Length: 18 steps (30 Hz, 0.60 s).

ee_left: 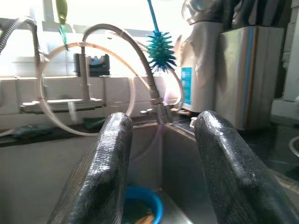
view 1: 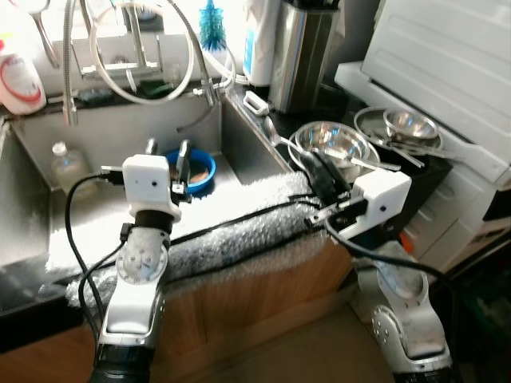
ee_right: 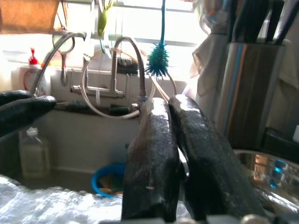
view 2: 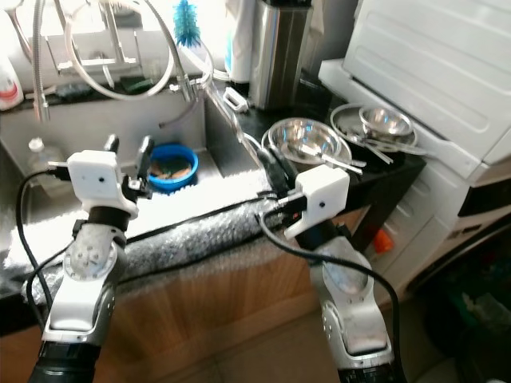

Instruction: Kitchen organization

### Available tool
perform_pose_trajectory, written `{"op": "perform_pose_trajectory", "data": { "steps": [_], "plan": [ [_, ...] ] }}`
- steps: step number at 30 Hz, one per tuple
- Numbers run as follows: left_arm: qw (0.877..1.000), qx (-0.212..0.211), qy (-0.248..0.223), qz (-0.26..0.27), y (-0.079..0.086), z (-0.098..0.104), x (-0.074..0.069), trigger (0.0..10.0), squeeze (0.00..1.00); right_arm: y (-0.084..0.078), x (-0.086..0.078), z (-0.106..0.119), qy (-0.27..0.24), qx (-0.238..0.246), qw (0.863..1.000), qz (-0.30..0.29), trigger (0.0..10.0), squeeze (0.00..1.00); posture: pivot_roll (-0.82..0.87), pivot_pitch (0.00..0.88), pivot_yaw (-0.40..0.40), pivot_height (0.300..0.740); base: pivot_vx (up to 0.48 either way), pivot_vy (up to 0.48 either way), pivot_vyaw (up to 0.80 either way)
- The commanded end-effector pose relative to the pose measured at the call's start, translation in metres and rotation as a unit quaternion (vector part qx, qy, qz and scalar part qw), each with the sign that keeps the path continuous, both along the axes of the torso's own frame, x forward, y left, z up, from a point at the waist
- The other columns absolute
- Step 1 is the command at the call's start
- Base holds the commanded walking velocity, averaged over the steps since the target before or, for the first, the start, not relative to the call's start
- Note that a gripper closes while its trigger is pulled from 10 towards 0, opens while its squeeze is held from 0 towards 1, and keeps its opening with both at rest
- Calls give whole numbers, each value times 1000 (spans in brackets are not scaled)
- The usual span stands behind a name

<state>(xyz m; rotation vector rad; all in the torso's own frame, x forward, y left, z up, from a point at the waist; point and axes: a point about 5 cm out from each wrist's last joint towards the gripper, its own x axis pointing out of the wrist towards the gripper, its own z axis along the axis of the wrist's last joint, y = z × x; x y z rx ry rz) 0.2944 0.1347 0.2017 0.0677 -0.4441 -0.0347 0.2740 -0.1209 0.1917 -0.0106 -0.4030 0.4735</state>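
Note:
A blue bowl (view 1: 197,172) with food scraps sits on the steel sink's floor (view 1: 104,215), near the right wall. My left gripper (view 1: 168,150) hovers just in front of and above it, open and empty; the left wrist view looks between its fingers (ee_left: 112,154) at the bowl (ee_left: 140,207). My right gripper (view 1: 313,159) is shut on a metal spoon, over the counter edge beside a large steel bowl (view 1: 335,140). Its fingers (ee_right: 154,140) are pressed together. A smaller steel bowl (view 1: 409,124) rests on a steel plate further right.
Bubble wrap (view 1: 231,231) covers the sink's front edge. A clear bottle (view 1: 68,163) stands in the sink at left. Faucet hoses (view 1: 144,72), a teal brush (view 1: 211,28) and a steel canister (view 1: 303,52) line the back. A white appliance (view 1: 447,64) stands at right.

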Motion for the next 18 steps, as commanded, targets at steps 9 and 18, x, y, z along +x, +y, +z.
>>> {"op": "perform_pose_trajectory", "data": {
  "steps": [9,18],
  "plan": [
    [1000,-1,-8,7,6,3,2,10000,0,5,0,8,-16,1,1000,10,10000,0,-42,0,-92,740,270,0,0],
    [999,-42,14,-3,9,4,4,10000,0,5,1,8,-16,-3,1000,8,10000,0,-45,0,-95,740,0,0,0]
  ]
}}
